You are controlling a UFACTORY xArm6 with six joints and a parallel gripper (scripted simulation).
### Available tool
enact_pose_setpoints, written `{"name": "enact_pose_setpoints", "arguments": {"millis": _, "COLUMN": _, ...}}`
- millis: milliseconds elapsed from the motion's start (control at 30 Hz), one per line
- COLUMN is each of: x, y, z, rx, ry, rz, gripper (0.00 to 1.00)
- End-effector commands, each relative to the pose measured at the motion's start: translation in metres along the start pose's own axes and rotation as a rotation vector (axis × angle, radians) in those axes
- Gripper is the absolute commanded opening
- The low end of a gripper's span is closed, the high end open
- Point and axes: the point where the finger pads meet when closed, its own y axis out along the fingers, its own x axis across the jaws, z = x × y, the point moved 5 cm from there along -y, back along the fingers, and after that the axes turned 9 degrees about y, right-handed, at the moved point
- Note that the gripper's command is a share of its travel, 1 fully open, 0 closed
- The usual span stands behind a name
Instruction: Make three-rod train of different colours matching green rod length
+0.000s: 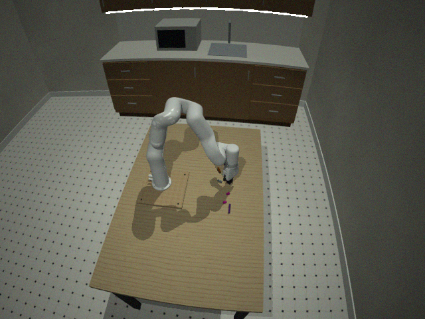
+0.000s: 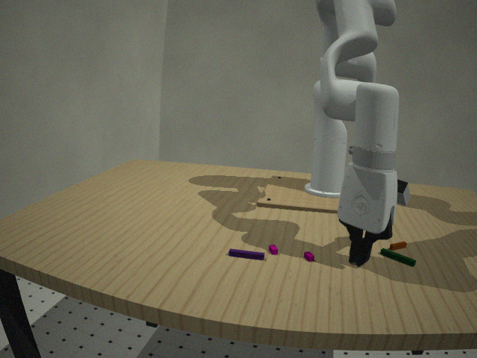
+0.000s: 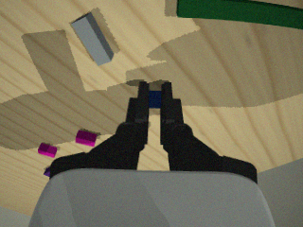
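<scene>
Robot gripper [image 1: 228, 181] [image 2: 358, 264] [image 3: 154, 96] nearly closed — blue rod [image 3: 154, 99] pinched between its fingertips — grey rod [image 1: 219, 181] [image 3: 93, 40] and green rod [image 2: 398, 257] [image 3: 241, 13] lying apart on the wooden table [image 1: 192, 254] [image 2: 153, 277] [image 3: 265, 128]

Claw [image 1: 228, 181] [image 2: 358, 263] [image 3: 154, 96] pointing down, fingers nearly together, pinching small blue rod [image 3: 154, 99].

Gray walls [image 1: 370, 103] [image 2: 238, 77], dotted floor [image 1: 62, 171] [image 2: 73, 327], 1 microwave [image 1: 194, 34], wooden cabinets [image 1: 219, 89]
</scene>
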Motion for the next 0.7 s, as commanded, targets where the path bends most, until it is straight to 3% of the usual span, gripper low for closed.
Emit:
{"name": "enact_pose_setpoints", "arguments": {"millis": 0, "x": 0.0011, "y": -0.0013, "z": -0.0007, "rx": -0.002, "ry": 0.000, "rz": -0.003, "gripper": 0.04}}
{"name": "enact_pose_setpoints", "arguments": {"millis": 533, "x": 0.0011, "y": -0.0013, "z": -0.0007, "rx": -0.002, "ry": 0.000, "rz": -0.003, "gripper": 0.04}}
{"name": "enact_pose_setpoints", "arguments": {"millis": 567, "x": 0.0011, "y": -0.0013, "z": -0.0007, "rx": -0.002, "ry": 0.000, "rz": -0.003, "gripper": 0.08}}
{"name": "enact_pose_setpoints", "arguments": {"millis": 667, "x": 0.0011, "y": -0.0013, "z": -0.0007, "rx": -0.002, "ry": 0.000, "rz": -0.003, "gripper": 0.08}}
